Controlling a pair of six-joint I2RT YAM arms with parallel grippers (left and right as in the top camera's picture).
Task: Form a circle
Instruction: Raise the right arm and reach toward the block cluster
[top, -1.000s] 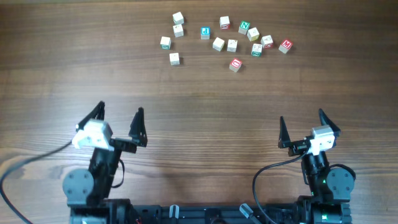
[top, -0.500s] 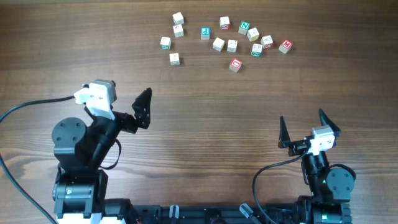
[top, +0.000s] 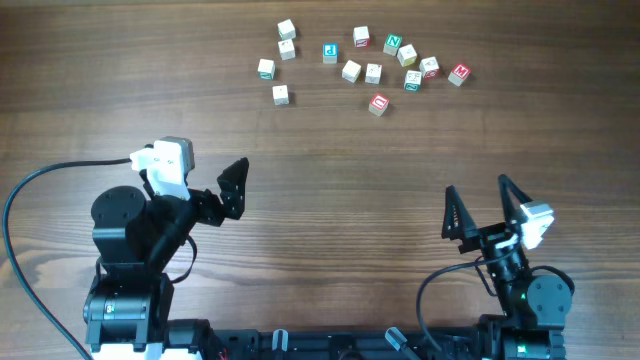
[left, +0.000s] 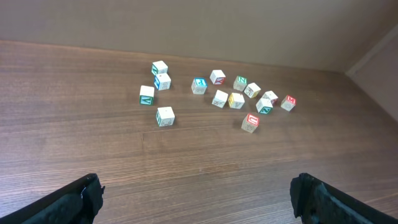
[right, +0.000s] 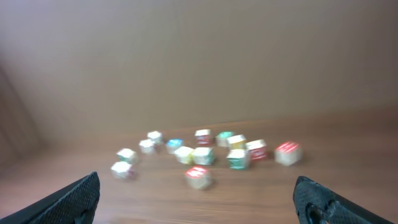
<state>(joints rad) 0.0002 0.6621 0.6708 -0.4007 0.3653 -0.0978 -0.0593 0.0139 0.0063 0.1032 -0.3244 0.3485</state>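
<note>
Looking across the wide brown wood-grain bench (top: 320, 230), I see no circle laid out yet. I take the tight cluster of three small pale wooden letter cubes (top: 417, 68), one of them printed red, as my landmark.

Both arms sit well apart from that cluster, on the near side of it. The left end effector (left: 198, 198) is off to the cluster's left with its jaws spread wide and nothing between them. The right end effector (top: 477, 195) is below and to the right of the cluster, also wide open and empty.

The other scattered pale wooden letter cubes (top: 351, 71), printed in green, blue or red, lie mostly to the cluster's left. One red-printed cube (top: 459, 73) sits just to its right.

My worries from here:
- The cubes in the cluster touch or nearly touch, so wide jaws coming down on one would likely knock its neighbours aside.
- The cubes are small and light, so an off-centre pinch could tip one over or squirt it out.
- With both arms reaching into this one small patch, they could collide.
- The right wrist view is blurred, so I would not judge alignment from it.
</note>
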